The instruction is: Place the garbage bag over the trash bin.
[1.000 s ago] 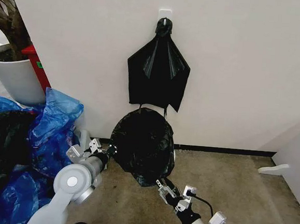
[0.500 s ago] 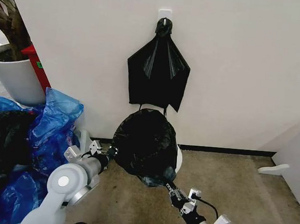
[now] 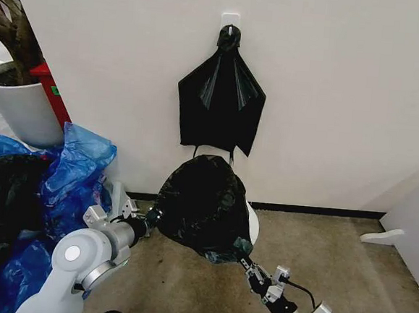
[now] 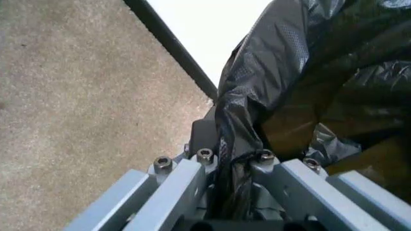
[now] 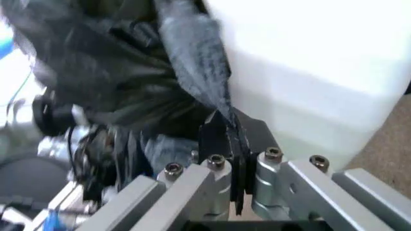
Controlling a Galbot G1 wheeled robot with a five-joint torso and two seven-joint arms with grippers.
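Nearest, the right gripper [image 3: 244,251] pinched the garbage bag [image 3: 202,203] at its lower edge; the left gripper [image 3: 152,216] clamped the opposite edge. The film looked light, limp and slippery, draped over the trash bin [image 3: 251,223] by the wall.

No legible text or labels.

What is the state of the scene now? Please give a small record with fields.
garbage bag: stretched over the trash bin, held at two edges
trash bin: white side showing at the bag's right
left gripper: fingers shut on the bag's left edge
right gripper: fingers shut on the bag's lower edge
floor: brown carpet
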